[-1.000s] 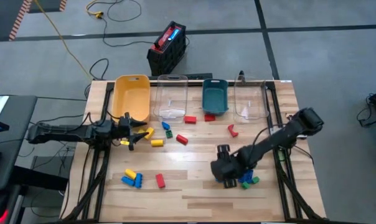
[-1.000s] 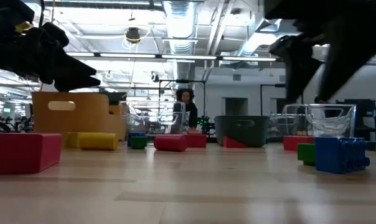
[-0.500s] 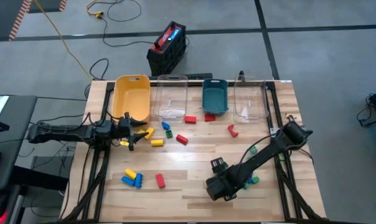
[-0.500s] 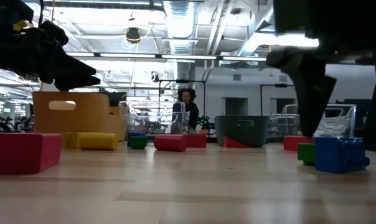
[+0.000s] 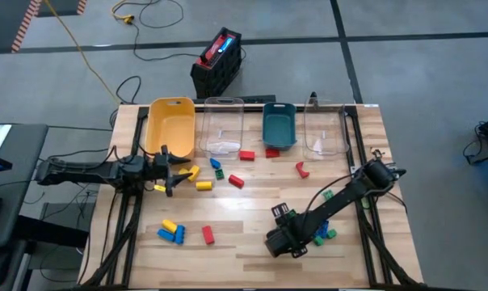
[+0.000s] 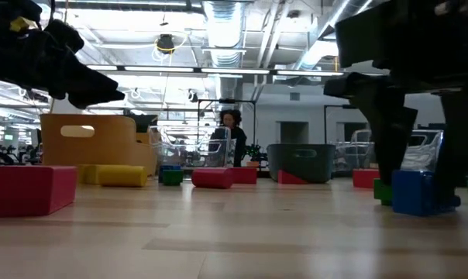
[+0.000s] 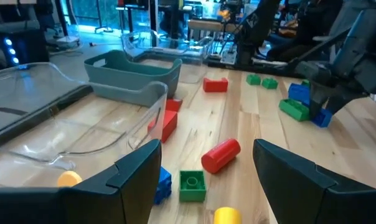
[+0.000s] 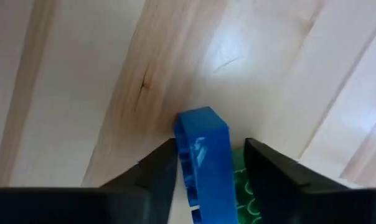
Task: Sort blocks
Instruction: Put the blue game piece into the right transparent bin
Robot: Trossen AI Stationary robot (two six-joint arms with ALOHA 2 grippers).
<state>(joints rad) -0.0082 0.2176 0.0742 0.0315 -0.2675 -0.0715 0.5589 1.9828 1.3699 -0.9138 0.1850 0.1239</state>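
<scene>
Small red, yellow, blue and green blocks lie scattered on the wooden table (image 5: pixel 252 259). A blue block (image 8: pixel 203 155) rests on the table at the near right, beside a green block (image 5: pixel 330 234). My right gripper (image 8: pixel 206 146) points down over the blue block, its fingers closing around it. The same block (image 6: pixel 420 194) shows in the low view. My left gripper (image 5: pixel 175 170) hovers open at the table's left side, near the yellow bin (image 5: pixel 171 121), and holds nothing. My right gripper has the blue block between its two fingers but doesn't pinch it yet. The fingers come from above, pointing down. The block's bottom rests on the table, against the green block.
A clear bin (image 5: pixel 222 125), a teal bin (image 5: pixel 279 125) and a second clear bin (image 5: pixel 325 129) stand along the far edge. Red blocks (image 5: pixel 246 155), yellow blocks (image 5: pixel 203 185) and blue ones (image 5: pixel 178 234) lie mid-table and near left. A person (image 6: pixel 230 139) stands in the room behind.
My right gripper has sunk and gone toward the table's near edge, coming down over the blue block. Its fingers have partly closed around the block's sides. The block has stayed in place on the table.
</scene>
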